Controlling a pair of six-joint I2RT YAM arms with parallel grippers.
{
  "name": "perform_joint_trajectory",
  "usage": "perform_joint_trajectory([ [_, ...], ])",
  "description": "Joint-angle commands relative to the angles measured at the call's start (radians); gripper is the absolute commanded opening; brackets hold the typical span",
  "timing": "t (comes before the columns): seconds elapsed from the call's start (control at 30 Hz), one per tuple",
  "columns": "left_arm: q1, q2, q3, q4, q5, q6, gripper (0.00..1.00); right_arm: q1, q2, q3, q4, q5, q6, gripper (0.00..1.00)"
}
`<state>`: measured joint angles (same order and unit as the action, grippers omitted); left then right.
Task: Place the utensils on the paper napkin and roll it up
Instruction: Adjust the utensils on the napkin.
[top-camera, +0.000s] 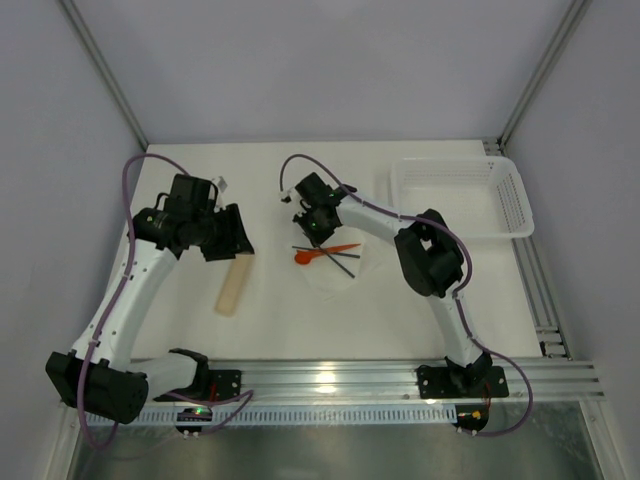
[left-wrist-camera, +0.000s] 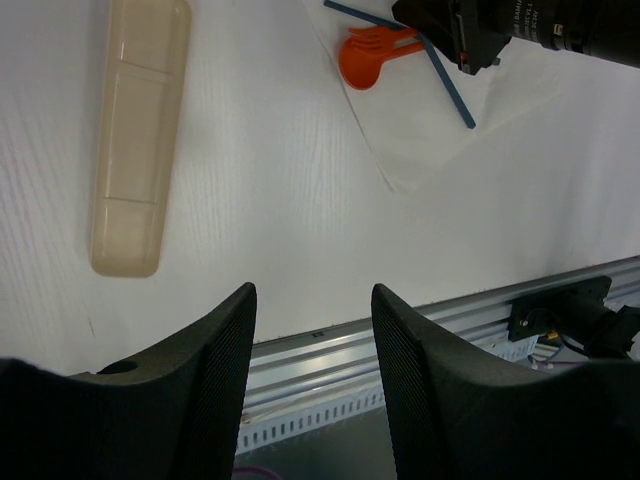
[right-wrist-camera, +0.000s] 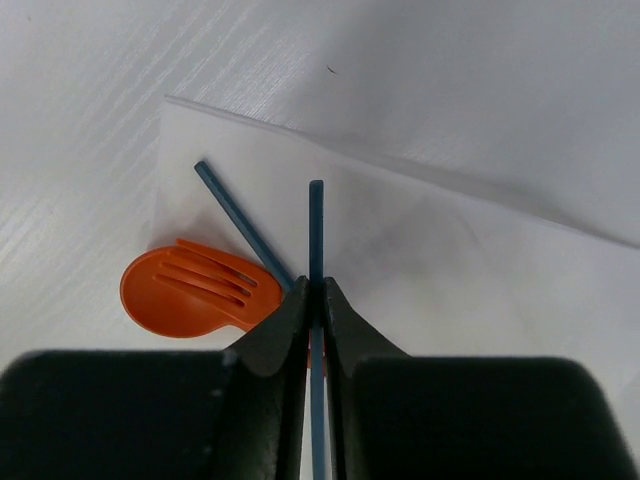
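The left gripper (left-wrist-camera: 312, 372) hangs over the table (top-camera: 300, 320) with its jaws half open and nothing between them. Just beside it lies a long beige case (left-wrist-camera: 135, 140), flat on the table. Near the table's middle the paper napkin (right-wrist-camera: 450, 260) is spread flat. On its left part rests the orange spoon (right-wrist-camera: 190, 290), with what looks like fork tines across its bowl. A second blue stick (right-wrist-camera: 240, 225) slants beside the spoon. The right gripper (right-wrist-camera: 312, 290) is down at the napkin, its jaws pinched narrowly on a blue stick (right-wrist-camera: 316, 225). Farther right stands a white perforated basket (top-camera: 515, 205).
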<state>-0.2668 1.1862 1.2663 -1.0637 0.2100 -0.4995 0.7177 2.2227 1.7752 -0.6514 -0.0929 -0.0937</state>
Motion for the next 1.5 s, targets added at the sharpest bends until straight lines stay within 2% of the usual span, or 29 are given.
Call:
perform_joint_trajectory([
  [0.0, 0.006, -0.022, 0.01, 0.011, 0.022, 0.019, 0.52, 0.005, -0.061, 0.047, -0.011, 0.042, 0.009, 0.06],
  [0.13, 0.006, -0.026, 0.007, 0.01, 0.019, 0.019, 0.52, 0.008, -0.098, 0.067, -0.037, 0.087, 0.014, 0.04],
  [0.3, 0.006, -0.033, -0.01, 0.022, 0.026, 0.013, 0.51, 0.017, -0.09, 0.151, -0.1, 0.22, -0.026, 0.04],
  [0.63, 0.006, -0.051, -0.045, 0.014, 0.052, -0.004, 0.5, 0.025, -0.038, 0.168, -0.047, 0.306, -0.179, 0.04],
  [0.73, 0.006, -0.054, -0.076, 0.03, 0.094, -0.019, 0.44, 0.034, -0.006, 0.2, -0.044, 0.332, -0.219, 0.04],
  [0.97, 0.006, -0.039, -0.142, 0.123, 0.155, -0.083, 0.35, 0.035, 0.018, 0.228, -0.03, 0.277, -0.276, 0.04],
  [1.1, 0.006, -0.072, -0.139, 0.116, 0.144, -0.094, 0.36, 0.037, 0.035, 0.217, 0.059, 0.248, -0.307, 0.04],
  [1.2, 0.006, -0.095, -0.133, 0.1, 0.134, -0.094, 0.38, 0.034, 0.061, 0.25, 0.044, 0.242, -0.319, 0.04],
  [1.47, 0.006, -0.117, -0.148, 0.088, 0.14, -0.096, 0.39, 0.034, 0.043, 0.153, 0.078, 0.177, -0.328, 0.04],
])
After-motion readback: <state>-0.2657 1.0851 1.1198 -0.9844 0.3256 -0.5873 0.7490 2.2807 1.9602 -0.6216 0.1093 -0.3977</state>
